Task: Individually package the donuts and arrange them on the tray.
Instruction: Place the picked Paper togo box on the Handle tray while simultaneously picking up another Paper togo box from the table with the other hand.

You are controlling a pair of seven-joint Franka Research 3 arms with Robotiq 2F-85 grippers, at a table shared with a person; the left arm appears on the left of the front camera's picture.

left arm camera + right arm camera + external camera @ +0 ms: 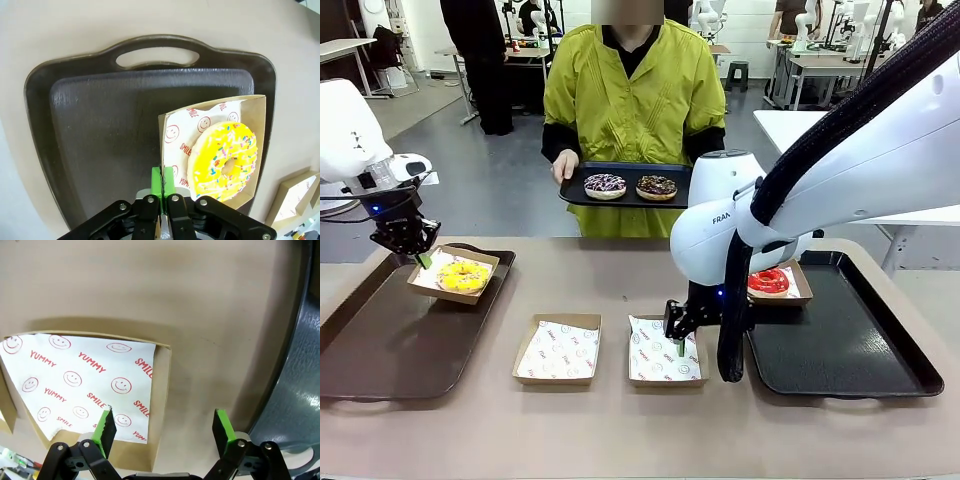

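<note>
Across the table, on person's tray, donuts

- You can read "YUMMY" and "SMILE" in red capitals, among smiley faces, on the paper liner of the empty cardboard box.
- You find the same red "SMILE", and a cut-off "YUM", on the printed sheet under the yellow-iced donut.
- You can make out dark letters "FRA" on the right arm's white joint casing.

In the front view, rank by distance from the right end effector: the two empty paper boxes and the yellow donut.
1. Right-hand empty box, directly under the right end effector.
2. Left-hand empty box, mid-table.
3. Yellow donut, boxed, far left.
</note>
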